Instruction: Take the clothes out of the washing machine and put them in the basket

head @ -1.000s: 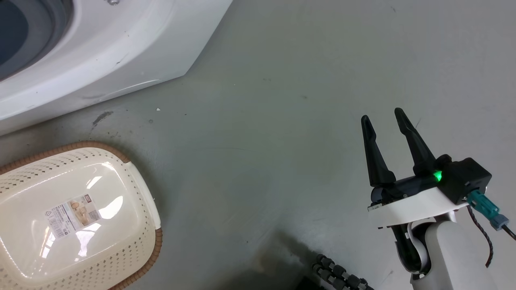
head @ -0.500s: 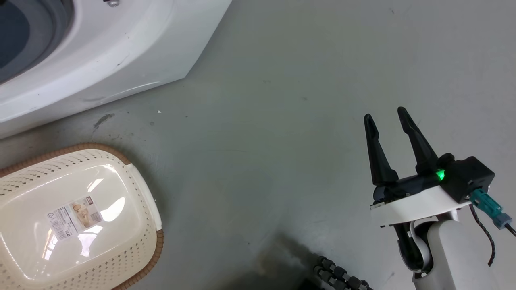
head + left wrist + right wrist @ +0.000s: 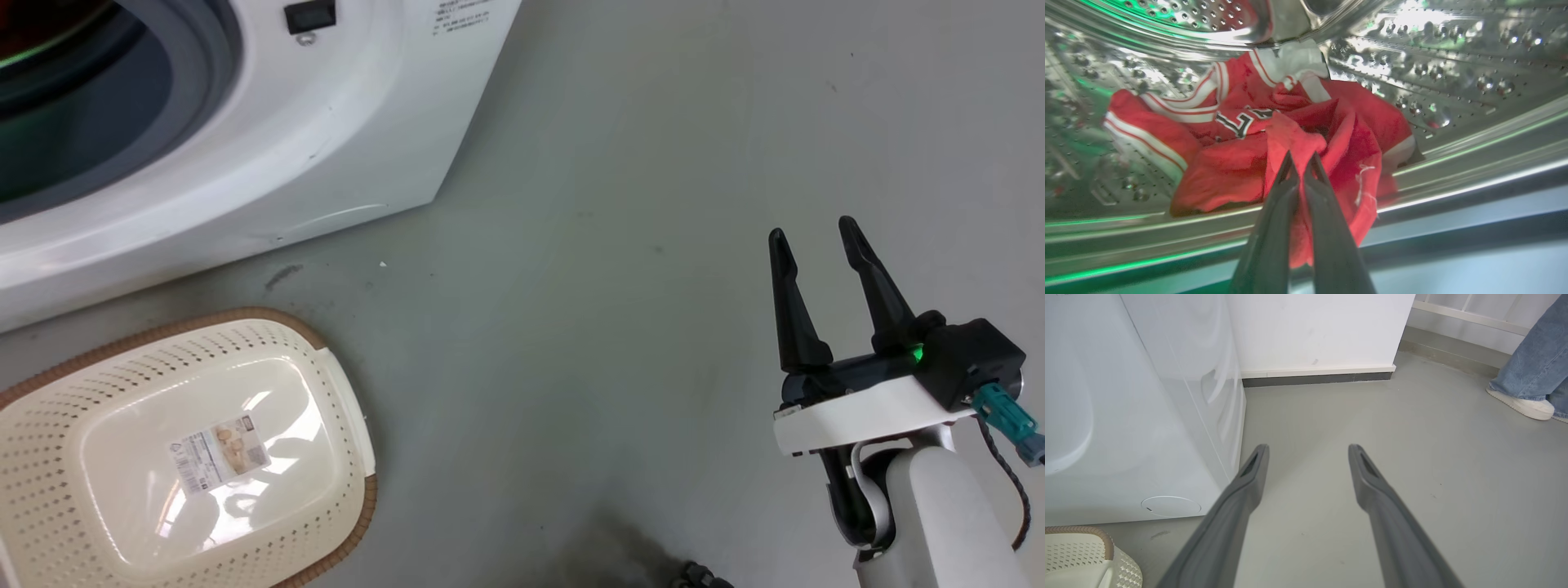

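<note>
Inside the perforated steel drum [image 3: 1433, 73] of the washing machine [image 3: 343, 139] lie the clothes [image 3: 1229, 163], a heap of bright red garments with white striped trim. A small whitish piece [image 3: 1294, 61] sits at the back of the heap. My left gripper [image 3: 1301, 157] is shut on a fold of red cloth at the front of the heap. The cream basket [image 3: 326, 392] stands on the floor in front of the machine, with a label sticker on its bottom. My right gripper [image 3: 811, 230] hangs open over bare floor, far right of the basket, holding nothing.
The right wrist view has the machine's white side [image 3: 1147, 416] at left, the basket's corner [image 3: 1081, 555] at lower left and a white wall beyond. A person's jeans leg and pale shoe [image 3: 1523, 406] stand at the far right. Grey floor lies between basket and right gripper.
The head camera has moved, so more of the machine's front and round opening now shows. The right gripper stays open in about the same pose.
</note>
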Robot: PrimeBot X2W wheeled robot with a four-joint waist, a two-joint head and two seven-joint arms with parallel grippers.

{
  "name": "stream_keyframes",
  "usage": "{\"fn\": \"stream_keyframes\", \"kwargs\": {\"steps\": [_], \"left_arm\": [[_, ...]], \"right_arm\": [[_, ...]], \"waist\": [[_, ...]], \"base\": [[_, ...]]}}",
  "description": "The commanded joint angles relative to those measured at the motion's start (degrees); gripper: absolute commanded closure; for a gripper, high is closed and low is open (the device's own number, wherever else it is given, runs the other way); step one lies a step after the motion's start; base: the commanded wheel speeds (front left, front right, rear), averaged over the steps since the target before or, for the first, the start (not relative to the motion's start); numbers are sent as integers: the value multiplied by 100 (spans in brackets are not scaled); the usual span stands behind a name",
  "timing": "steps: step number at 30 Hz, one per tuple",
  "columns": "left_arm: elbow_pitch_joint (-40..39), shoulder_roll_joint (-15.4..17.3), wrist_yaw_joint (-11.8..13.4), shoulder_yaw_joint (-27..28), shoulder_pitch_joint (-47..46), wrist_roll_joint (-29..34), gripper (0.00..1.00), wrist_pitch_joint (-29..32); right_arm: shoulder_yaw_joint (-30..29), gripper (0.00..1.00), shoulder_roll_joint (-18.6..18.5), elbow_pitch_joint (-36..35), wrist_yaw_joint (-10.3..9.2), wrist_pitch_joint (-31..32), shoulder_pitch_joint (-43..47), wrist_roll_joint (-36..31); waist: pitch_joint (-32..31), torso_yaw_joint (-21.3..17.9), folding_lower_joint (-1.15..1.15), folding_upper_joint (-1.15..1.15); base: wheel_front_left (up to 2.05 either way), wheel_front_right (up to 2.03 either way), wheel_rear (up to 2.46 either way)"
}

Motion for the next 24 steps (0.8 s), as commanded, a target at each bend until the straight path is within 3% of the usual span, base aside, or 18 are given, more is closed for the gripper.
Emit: {"fn": "stream_keyframes", "kwargs": {"steps": [1, 16, 24], "left_arm": [[62, -86, -19, 51, 151, -46, 100, -198], [680, -1092, 59, 220, 1397, -203, 100, -2924], [477, -1402, 129, 173, 1995, -174, 100, -3625]], "right_arm": [[-21, 0, 3, 9, -2, -9, 68, -10], [-490, 0, 0, 113, -2, -9, 598, -528], [-634, 0, 0, -12, -2, 155, 853, -666]], "waist": [[-165, 90, 0, 0], [-1553, 685, 0, 0], [-2118, 968, 0, 0]], "base": [[0, 0, 0], [0, 0, 0], [0, 0, 0]]}}
